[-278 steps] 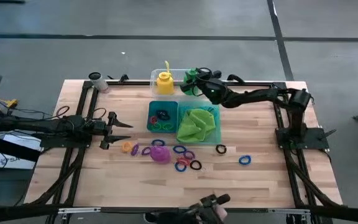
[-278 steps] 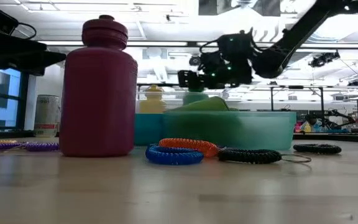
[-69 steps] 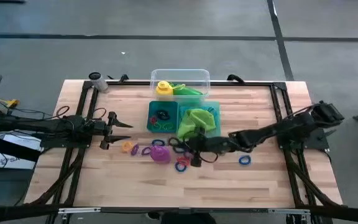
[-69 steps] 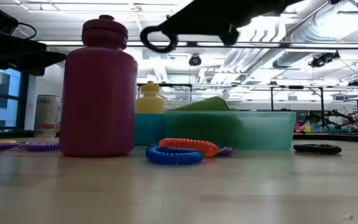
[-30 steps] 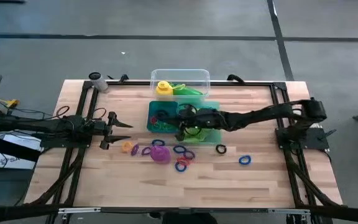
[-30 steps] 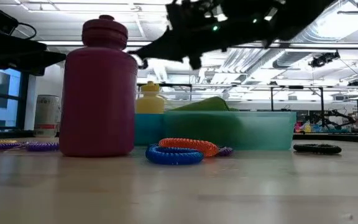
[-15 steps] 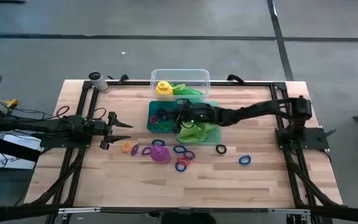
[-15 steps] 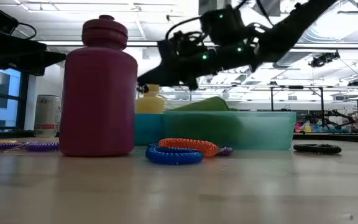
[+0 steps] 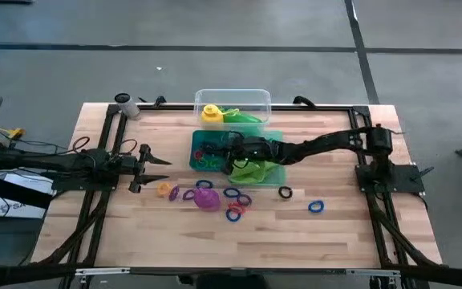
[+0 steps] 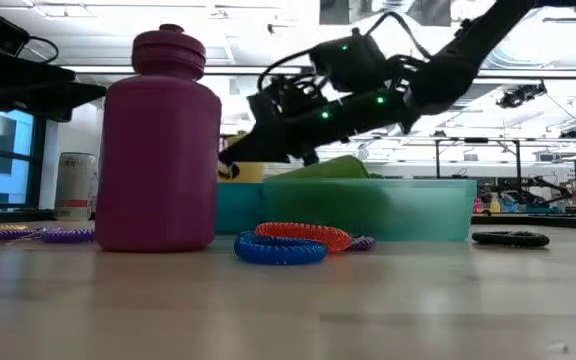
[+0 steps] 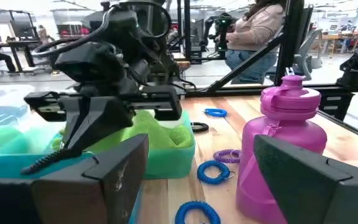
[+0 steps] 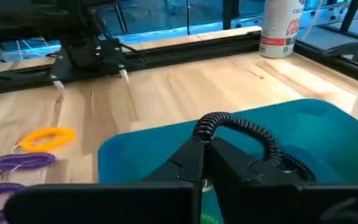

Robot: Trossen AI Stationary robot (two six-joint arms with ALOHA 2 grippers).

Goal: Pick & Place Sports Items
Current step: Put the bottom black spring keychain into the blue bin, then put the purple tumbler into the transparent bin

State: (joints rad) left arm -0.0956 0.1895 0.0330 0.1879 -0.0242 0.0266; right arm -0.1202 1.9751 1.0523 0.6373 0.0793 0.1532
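We see the right gripper (image 9: 229, 152) reaching over the teal two-part plastic tray (image 9: 196, 138), its fingers pinched onto a black coiled ring (image 12: 247, 140) that arches up from between the fingertips above the tray's blue left compartment, where other small rings (image 9: 208, 150) already lie. The lime-green soft cloth (image 9: 257, 170) sits in the tray's right compartment just beside the gripper, and the small purple plastic bottle (image 9: 207, 198) stands on the wooden table (image 9: 335, 233) among loose blue, red and purple rings in front of the tray. The left gripper (image 9: 160, 160) waits at the table's left side with its fingers spread wide and nothing between them.
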